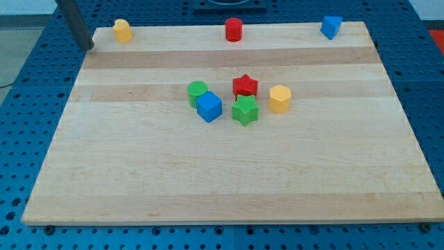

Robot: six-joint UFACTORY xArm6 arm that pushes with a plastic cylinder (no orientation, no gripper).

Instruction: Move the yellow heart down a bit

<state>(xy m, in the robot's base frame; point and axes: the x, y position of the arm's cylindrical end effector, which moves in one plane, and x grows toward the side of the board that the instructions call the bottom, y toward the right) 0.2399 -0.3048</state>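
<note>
The yellow heart point(122, 30) stands at the board's top edge, near the top left corner; its shape is hard to make out from here. My tip point(89, 47) is at the board's top left corner, a short way to the left of the yellow heart and slightly below it, not touching it. The dark rod runs up out of the view's top.
A red cylinder point(234, 30) and a blue block point(331, 26) stand along the top edge. In the middle are a green cylinder point(198, 91), blue cube point(209, 107), red star point(245, 85), green star point(245, 110) and yellow hexagon point(279, 98).
</note>
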